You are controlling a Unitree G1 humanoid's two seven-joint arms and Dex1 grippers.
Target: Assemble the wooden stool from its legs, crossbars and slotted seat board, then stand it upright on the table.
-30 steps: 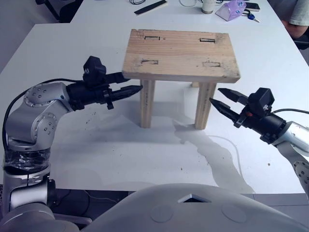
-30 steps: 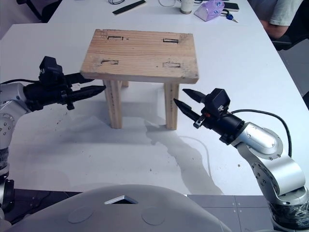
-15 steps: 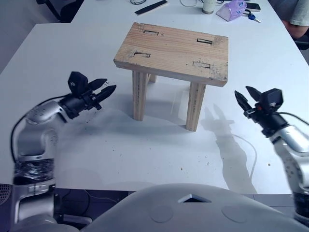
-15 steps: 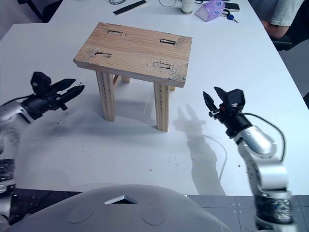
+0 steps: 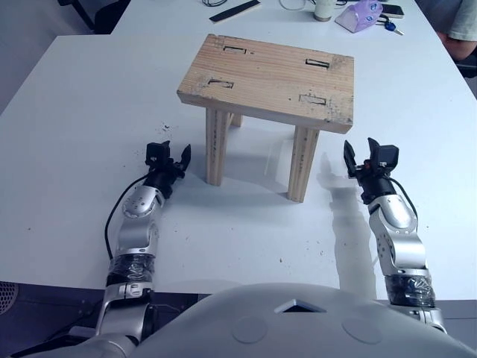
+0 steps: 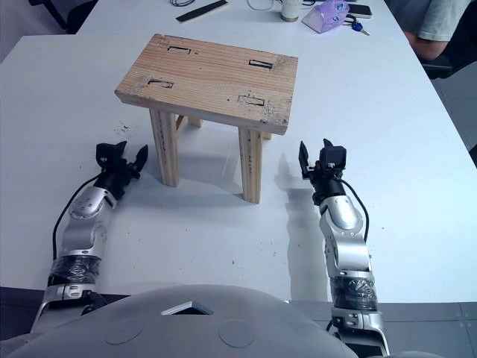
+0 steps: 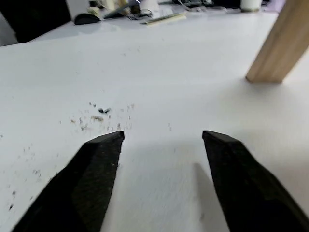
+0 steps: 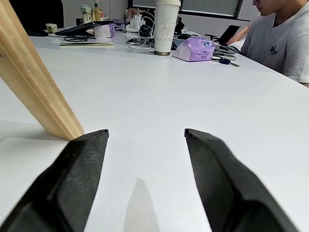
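The wooden stool (image 5: 268, 74) stands upright on the white table (image 5: 89, 89), its slotted seat board on top and its legs on the surface. My left gripper (image 5: 172, 154) rests low on the table just left of the stool's front left leg (image 5: 215, 147), open and holding nothing. My right gripper (image 5: 358, 151) is held low over the table right of the front right leg (image 5: 301, 164), also open with nothing in it. One stool leg (image 7: 281, 46) appears in the left wrist view beyond the open fingers, and another leg (image 8: 34, 92) in the right wrist view.
Dark crumbs (image 7: 99, 113) speckle the table near my left gripper. At the table's far edge lie a black flat bar (image 5: 232, 10), a cup (image 8: 165, 26), a purple pouch (image 5: 361, 15) and a phone (image 5: 389, 10). A seated person is at the far right corner.
Both arms dropped and moved apart to the stool's two sides, grippers now low beside the stool's front legs. The stool has stayed in place over the last half second.
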